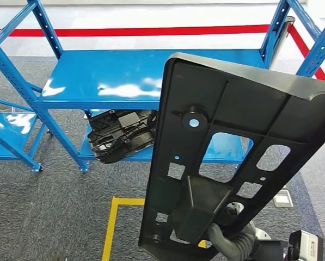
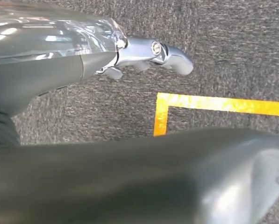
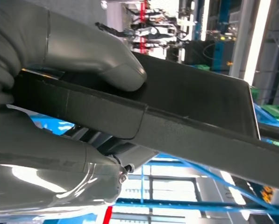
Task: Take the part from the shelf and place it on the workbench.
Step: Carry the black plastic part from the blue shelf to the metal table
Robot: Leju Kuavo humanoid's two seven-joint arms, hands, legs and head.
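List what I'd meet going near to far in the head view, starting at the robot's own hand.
right hand gripping the held part at its lower edge → yellow floor line → second black part on the lower shelf → top shelf → red barrier belt beyond.

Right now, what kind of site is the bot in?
Likely a factory or warehouse floor: blue steel shelf with a spare black part on its lower level, yellow floor marking on grey carpet, and the right hand holding a black moulded part.
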